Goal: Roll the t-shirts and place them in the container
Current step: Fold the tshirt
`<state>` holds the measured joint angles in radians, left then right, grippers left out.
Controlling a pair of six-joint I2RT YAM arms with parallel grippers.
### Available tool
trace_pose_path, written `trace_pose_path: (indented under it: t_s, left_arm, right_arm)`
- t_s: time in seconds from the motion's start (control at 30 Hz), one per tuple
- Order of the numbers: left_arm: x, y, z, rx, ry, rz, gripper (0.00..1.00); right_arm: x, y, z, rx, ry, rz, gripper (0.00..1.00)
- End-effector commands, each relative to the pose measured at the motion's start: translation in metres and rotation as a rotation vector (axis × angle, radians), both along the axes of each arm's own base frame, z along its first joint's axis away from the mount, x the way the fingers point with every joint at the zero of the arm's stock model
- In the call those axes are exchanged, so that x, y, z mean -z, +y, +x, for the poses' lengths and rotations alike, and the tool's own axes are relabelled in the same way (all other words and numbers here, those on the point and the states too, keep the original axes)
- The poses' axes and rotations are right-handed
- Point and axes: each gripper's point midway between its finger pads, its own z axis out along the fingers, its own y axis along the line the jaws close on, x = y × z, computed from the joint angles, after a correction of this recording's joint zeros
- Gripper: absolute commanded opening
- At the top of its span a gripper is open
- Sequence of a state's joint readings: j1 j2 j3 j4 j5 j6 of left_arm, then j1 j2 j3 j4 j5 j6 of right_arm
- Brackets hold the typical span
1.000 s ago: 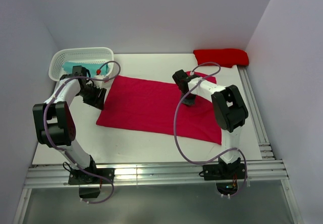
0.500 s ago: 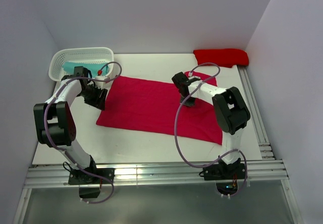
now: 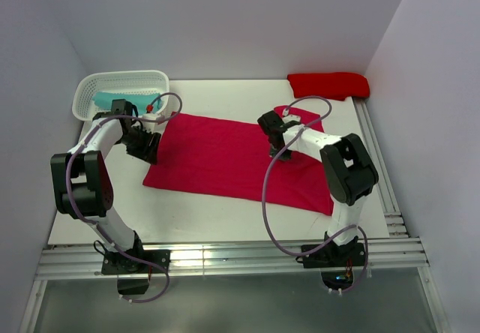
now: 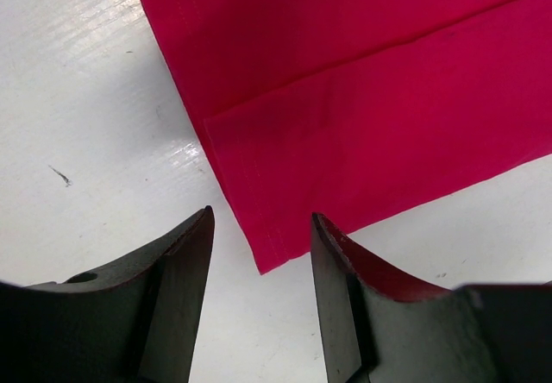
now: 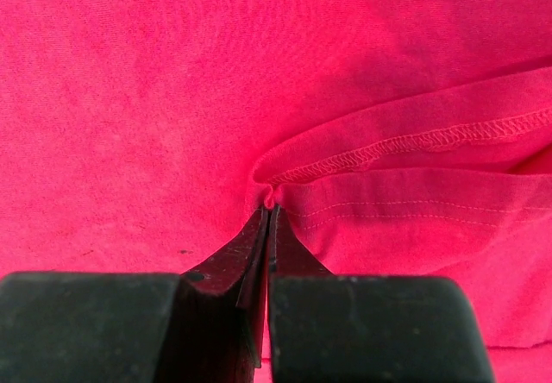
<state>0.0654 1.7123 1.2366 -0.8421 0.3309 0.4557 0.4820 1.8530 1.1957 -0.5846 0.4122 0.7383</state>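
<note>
- The left arm reaches forward and bends in toward the left edge of the raspberry-red t-shirt [image 3: 217, 157], which lies spread flat across the middle of the table [image 3: 225, 217].
- The left gripper [image 4: 261, 221] is about half open. Its two fingers [image 4: 177, 297] stand on either side of a corner of cloth on that left edge and pinch nothing.
- The right arm folds back over the right part of the shirt, with its wrist tipped downward.
- The right gripper [image 5: 269, 215] is clamped tight on a small pucker of the red cloth, just beside a stitched hem fold.
- From above, the tips of the right gripper are hard to pick out under its own wrist.
- I can't tell whether the left fingers touch the table or hang just above it.
- The shirt's far-right corner is partly hidden behind the right arm.
- A teal bundle [image 3: 112, 97] lies in the white lattice basket [image 3: 120, 76] at the far-left corner, just behind the left wrist, which covers part of it.
- A scarlet bundle [image 3: 328, 85] sits at the far-right corner by the back wall, well apart from both grippers.
- A purple cable [image 3: 262, 190] loops off the right arm and arcs over the shirt's right part.
</note>
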Motion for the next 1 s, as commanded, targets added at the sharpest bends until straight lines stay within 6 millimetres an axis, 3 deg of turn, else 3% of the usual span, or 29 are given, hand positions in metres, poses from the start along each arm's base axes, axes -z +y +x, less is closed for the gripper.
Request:
trace_pose_path:
  t_s: [0.0,0.43,0.97]
  left_arm:
    - [-0.002,-0.002,0.003,0.001,-0.016,-0.001,0.54]
    - [0.0,-0.002,0.003,0.001,-0.012,0.002,0.54]
    - [0.003,-0.003,0.001,0.003,-0.007,0.004,0.54]
  right_arm:
    - [-0.015,0.002,0.007,0.006,-0.079,0.012,0.02]
    - [-0.026,0.014,0.019,-0.024,-0.154,0.069,0.02]
    - [-0.02,0.015,0.019,-0.027,-0.194,0.093,0.01]
